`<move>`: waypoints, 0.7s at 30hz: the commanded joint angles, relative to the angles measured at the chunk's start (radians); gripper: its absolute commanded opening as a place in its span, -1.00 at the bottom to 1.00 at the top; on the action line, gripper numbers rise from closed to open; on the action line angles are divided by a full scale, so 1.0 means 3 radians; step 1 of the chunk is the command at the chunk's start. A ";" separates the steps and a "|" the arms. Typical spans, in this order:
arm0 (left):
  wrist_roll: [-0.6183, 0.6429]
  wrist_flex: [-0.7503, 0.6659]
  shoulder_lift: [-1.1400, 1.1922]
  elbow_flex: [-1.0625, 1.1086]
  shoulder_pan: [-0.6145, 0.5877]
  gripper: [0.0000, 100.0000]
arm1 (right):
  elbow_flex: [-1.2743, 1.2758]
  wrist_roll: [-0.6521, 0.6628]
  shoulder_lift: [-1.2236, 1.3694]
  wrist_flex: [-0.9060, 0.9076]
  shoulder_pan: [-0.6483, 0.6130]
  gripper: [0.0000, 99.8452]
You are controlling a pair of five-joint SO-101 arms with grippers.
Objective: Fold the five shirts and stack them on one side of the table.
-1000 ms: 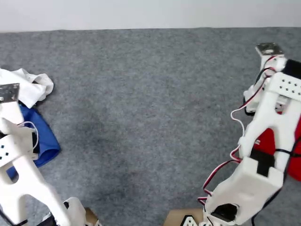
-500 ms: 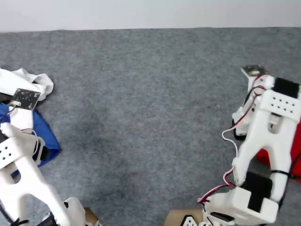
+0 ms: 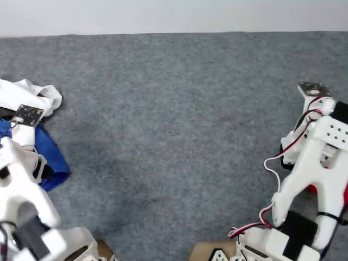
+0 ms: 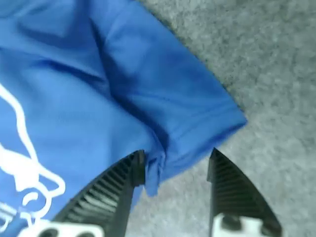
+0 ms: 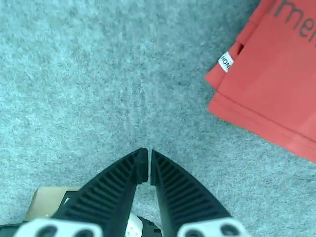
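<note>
The step in hand looks like the start of a new shirt. The left gripper (image 4: 173,173) is partly open over the blue shirt (image 4: 98,89), with one jaw on the cloth by a small fold of hem and the other over bare grey counter (image 3: 174,109) just past the shirt's edge. It has hold of nothing yet, though the hem sits between the jaws.

The blue shirt (image 3: 51,157) lies rumpled at the counter's left edge, partly under the left arm (image 3: 22,179). A crumpled white shirt (image 3: 32,98) touches it on the side toward the far edge.

At the right edge lies a red shirt (image 5: 266,84), flat with layered hems, so it seems already folded and probably marks the stacking side. The right gripper (image 5: 149,165) is closed with its tips together and nothing between them. It is over bare counter just beside the red shirt's corner and apart from it.

The next move calls for the left jaws to close squarely on the blue hem, taking one layer of cloth if possible. The shirt can then be drawn to the open middle of the counter and spread flat. The right gripper would have to open and take an opposite corner, as one grip alone is likely to leave the shirt bunched.
</note>
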 commanded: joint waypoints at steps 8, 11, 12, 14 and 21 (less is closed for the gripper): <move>-0.0020 -0.0082 0.0777 -0.0442 0.0368 -0.62 | -0.0010 -0.0026 -0.0166 0.0141 0.0023 -0.98; -0.0015 -0.0061 0.0885 -0.0524 0.0471 -0.69 | -0.0015 -0.0026 -0.0166 0.0141 0.0023 -0.98; -0.0015 -0.0056 0.0890 -0.0540 0.0506 -0.70 | -0.0015 -0.0026 -0.0166 0.0141 0.0023 -0.98; -0.0015 -0.0072 0.0890 -0.0540 0.0557 -0.71 | -0.0015 -0.0026 -0.0166 0.0141 0.0023 -0.98; 0.0072 -0.0082 0.0921 -0.0540 0.0716 -0.78 | -0.0015 -0.0026 -0.0166 0.0141 0.0023 -0.98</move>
